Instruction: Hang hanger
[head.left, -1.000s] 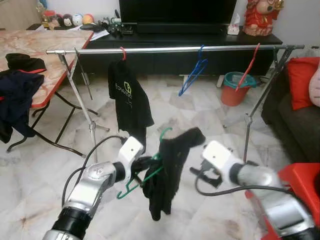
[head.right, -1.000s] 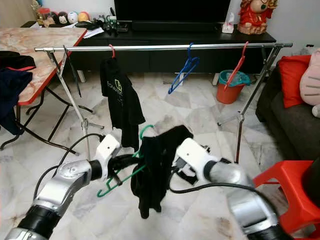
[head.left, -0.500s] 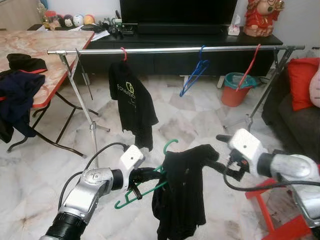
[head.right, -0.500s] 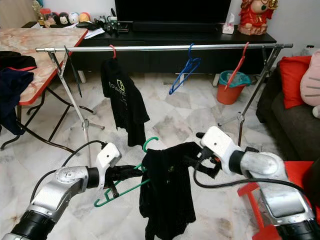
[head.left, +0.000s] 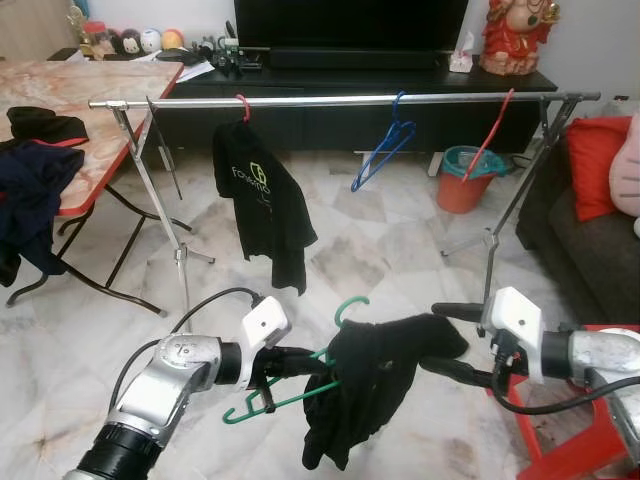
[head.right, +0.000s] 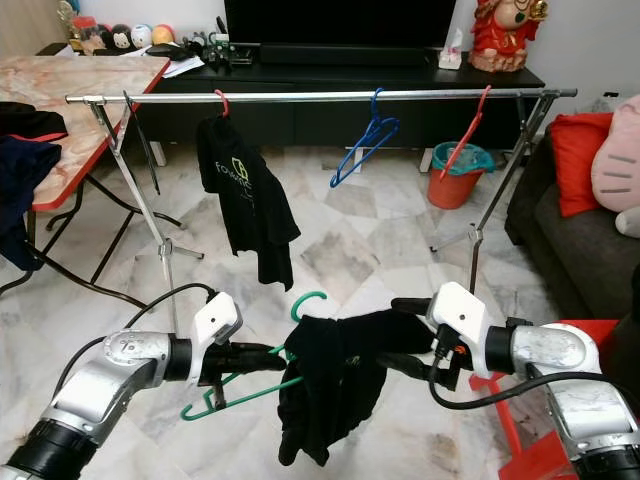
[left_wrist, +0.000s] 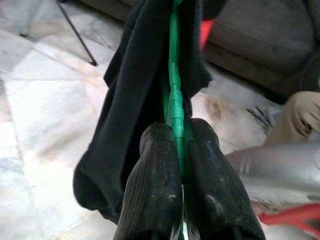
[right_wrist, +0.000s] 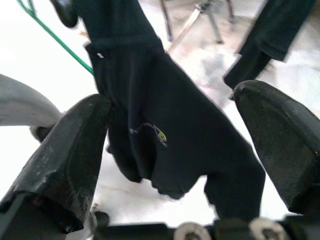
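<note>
Left gripper (left_wrist: 176, 150) pinches the green hanger (head.left: 285, 392) at lower center; right gripper (head.left: 440, 340) is spread beside the shirt (head.left: 365, 385).

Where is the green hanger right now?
The green hanger is low in the left eye view, clamped in the left hand, with a black garment draped over it, well short of the rail.
</note>
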